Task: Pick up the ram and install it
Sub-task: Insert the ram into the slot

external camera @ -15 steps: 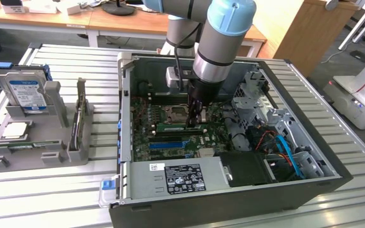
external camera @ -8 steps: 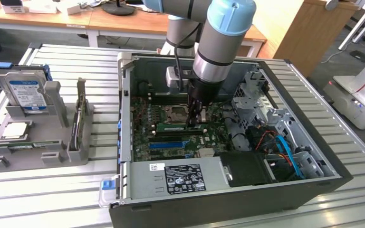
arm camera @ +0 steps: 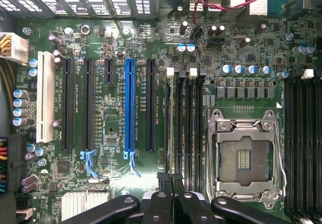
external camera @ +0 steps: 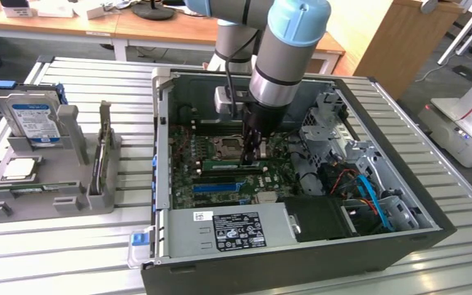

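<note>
My gripper (external camera: 252, 157) reaches straight down into the open computer case (external camera: 400, 203), onto the motherboard (external camera: 211, 184) beside the empty processor socket (external camera: 229, 145). The ram (external camera: 222, 165), a narrow green stick, lies along a memory slot at the fingertips, and the gripper is shut on it. In the wrist view the black fingers (arm camera: 160, 203) are pressed together over the memory slots (arm camera: 187, 128). The ram (arm camera: 169, 133) runs away from them edge-on as a thin strip. White slot latches (arm camera: 170, 72) sit at its far end.
A grey holder tray (external camera: 23, 209) on the exterior view's left carries a hard drive (external camera: 32, 120), a silver processor chip (external camera: 19, 169) and a thin board on edge (external camera: 102, 147). Inside the case are the power supply (external camera: 228, 230), a drive cage (external camera: 330, 117) and blue cables (external camera: 371, 190).
</note>
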